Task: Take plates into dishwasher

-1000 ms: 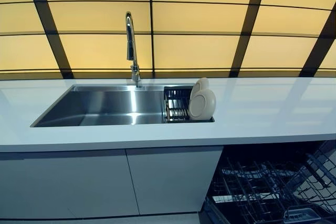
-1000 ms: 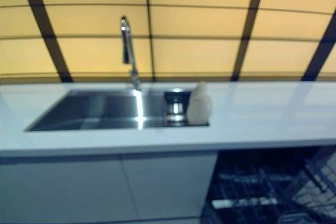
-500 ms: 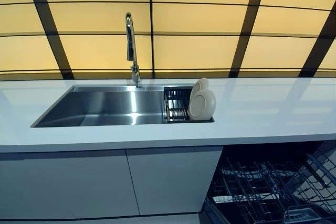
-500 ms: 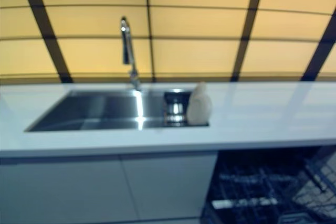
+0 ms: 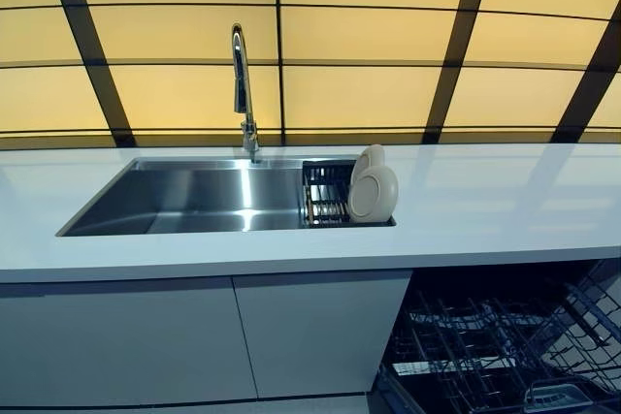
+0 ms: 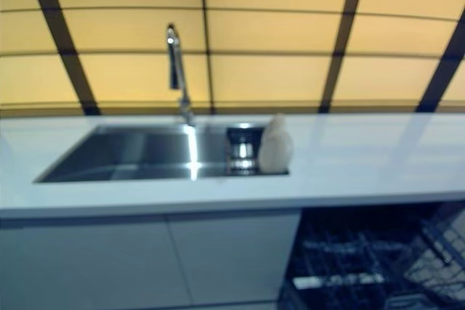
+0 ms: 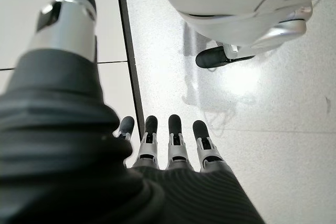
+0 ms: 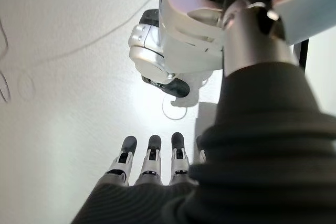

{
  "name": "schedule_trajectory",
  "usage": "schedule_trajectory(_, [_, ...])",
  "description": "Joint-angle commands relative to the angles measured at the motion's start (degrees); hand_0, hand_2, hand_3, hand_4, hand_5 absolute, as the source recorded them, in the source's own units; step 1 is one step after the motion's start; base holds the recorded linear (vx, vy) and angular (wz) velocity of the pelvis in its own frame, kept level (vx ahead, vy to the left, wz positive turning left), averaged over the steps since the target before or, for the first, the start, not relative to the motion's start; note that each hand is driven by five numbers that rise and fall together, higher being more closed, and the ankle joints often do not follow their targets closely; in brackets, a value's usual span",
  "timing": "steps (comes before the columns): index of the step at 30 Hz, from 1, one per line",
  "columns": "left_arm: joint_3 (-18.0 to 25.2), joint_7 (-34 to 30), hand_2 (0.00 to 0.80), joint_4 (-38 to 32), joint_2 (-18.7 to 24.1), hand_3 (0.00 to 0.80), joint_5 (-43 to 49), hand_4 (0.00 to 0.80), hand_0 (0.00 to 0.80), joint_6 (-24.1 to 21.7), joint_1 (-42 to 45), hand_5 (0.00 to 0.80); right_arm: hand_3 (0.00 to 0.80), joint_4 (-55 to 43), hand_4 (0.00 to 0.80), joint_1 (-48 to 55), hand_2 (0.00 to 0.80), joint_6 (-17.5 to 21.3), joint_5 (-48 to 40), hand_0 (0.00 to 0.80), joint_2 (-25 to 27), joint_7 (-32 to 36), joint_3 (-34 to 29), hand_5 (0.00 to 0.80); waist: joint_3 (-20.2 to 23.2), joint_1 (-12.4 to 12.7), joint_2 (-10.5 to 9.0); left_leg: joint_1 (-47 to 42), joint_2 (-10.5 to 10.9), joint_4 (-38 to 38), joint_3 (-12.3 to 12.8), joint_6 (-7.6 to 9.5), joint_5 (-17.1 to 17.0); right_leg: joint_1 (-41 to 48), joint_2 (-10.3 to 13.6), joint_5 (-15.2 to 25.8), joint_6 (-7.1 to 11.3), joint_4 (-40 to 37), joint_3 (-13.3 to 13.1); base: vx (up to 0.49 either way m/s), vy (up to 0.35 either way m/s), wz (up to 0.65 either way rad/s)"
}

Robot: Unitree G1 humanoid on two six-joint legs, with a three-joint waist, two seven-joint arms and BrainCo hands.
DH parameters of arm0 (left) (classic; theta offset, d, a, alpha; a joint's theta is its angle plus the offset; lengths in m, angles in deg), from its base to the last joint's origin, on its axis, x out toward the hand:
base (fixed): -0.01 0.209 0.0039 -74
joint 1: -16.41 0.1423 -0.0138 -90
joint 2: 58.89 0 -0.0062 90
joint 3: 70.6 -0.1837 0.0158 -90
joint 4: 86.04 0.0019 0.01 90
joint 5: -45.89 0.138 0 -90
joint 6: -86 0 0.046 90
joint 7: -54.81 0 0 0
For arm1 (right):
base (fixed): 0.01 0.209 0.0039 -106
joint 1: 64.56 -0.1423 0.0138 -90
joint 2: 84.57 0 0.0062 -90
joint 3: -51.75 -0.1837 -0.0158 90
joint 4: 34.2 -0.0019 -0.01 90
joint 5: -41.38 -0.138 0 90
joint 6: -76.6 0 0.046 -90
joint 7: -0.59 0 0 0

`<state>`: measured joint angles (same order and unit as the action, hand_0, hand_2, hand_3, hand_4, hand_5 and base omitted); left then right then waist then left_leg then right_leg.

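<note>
- Plates point(image 5: 374, 187): two cream-coloured, standing on edge in the dark wire rack point(image 5: 326, 194) at the 3 o'clock end of the steel sink point(image 5: 194, 196).
- Faucet point(image 5: 242, 84): upright at the sink's 12 o'clock rim.
- Dishwasher rack point(image 5: 495, 351): pulled out below the white counter point(image 5: 485, 201), at 5 o'clock from the plates, well apart from them.
- Left hand point(image 7: 173, 150): over the floor, fingers straight and relaxed, holding nothing.
- Right hand point(image 8: 149, 166): likewise over the floor, fingers straight, empty.

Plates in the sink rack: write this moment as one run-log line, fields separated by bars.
plates: upright in sink rack | dishwasher: open | left hand: open, hanging over the floor | right hand: open, hanging over the floor
</note>
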<state>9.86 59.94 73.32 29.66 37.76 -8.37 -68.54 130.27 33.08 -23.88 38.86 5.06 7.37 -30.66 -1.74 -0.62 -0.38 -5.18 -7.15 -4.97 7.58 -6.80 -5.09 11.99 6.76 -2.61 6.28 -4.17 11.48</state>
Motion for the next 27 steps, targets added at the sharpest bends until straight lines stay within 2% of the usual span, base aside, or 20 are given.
schedule_trajectory(1, [1.28,1.32,0.0,3.05,0.42,0.0,1.12,0.0,0.0,-2.37,-5.83,0.0,0.0,4.12,0.0,-2.34,0.0,-3.09,-3.43,0.0,-1.09,-4.07,-1.97,0.0,-3.15,-0.24,-0.76,-3.1,1.84,0.43,0.56,3.22,2.95,-4.45,1.39,6.26,0.61,1.34,-0.29,-0.027,0.027,-0.22])
schedule_trajectory(11, [2.94,0.02,0.0,2.72,4.15,0.0,1.19,0.0,0.0,-3.48,-6.41,0.0,0.0,4.22,0.0,0.95,0.0,-5.61,-3.9,0.0,5.55,-11.95,-12.53,0.0,-4.18,-2.04,-2.88,-3.12,1.11,0.67,3.39,3.11,3.25,-6.17,1.85,7.27,1.95,2.18,-1.59,-0.032,-0.014,-0.16])
schedule_trajectory(18, [3.97,-1.01,0.0,3.19,6.82,0.0,2.41,0.0,0.0,-4.12,-6.56,0.0,0.0,3.46,0.0,2.6,0.0,-5.13,-0.5,0.0,17.75,-14.94,-22.24,0.0,-3.98,-2.2,-4.79,-2.52,0.9,0.75,3.71,3.1,3.34,-6.95,2.2,8.04,2.28,2.2,-1.56,-0.009,-0.019,-0.06])
schedule_trajectory(23, [3.39,-1.11,0.0,3.97,7.73,0.0,2.46,0.0,0.0,-4.61,-6.45,0.0,0.0,1.21,0.0,2.32,0.0,0.31,-1.61,0.0,27.23,-20.54,-28.28,0.0,-3.75,-1.97,-5.44,-2.11,0.84,0.73,3.28,3.12,3.48,-7.17,2.04,8.35,2.05,1.96,-1.67,-0.001,-0.006,-0.01])
schedule_trajectory(25, [3.26,-1.14,0.0,4.36,7.86,0.0,2.26,0.0,0.0,-5.2,-6.1,0.0,0.0,-2.27,0.0,1.86,0.0,4.35,-1.94,0.0,31.4,-24.85,-31.28,0.0,-3.55,-1.99,-5.52,-2.07,0.83,0.64,3.1,3.06,3.59,-7.23,1.89,8.39,1.92,1.81,-1.81,0.0,0.0,0.0])
schedule_trajectory(26, [3.2,-1.13,0.0,4.3,7.86,0.0,2.0,0.0,0.0,-5.3,-5.91,0.0,0.0,-5.38,0.0,1.69,0.0,3.89,-1.93,0.0,32.8,-25.88,-32.43,0.0,-3.45,-2.07,-5.5,-2.04,0.8,0.61,3.1,2.99,3.63,-7.23,1.86,8.37,1.87,1.73,-1.82,0.0,0.0,0.0])
schedule_trajectory(27, [3.23,-1.1,0.0,4.22,7.82,0.0,1.77,0.0,0.0,-5.46,-5.66,0.0,0.0,-7.94,0.0,1.43,0.0,5.13,-1.4,0.0,33.89,-27.58,-33.2,0.0,-3.34,-2.14,-5.49,-2.01,0.83,0.55,3.09,2.94,3.65,-7.23,1.84,8.37,1.81,1.61,-1.88,0.0,0.0,0.0])
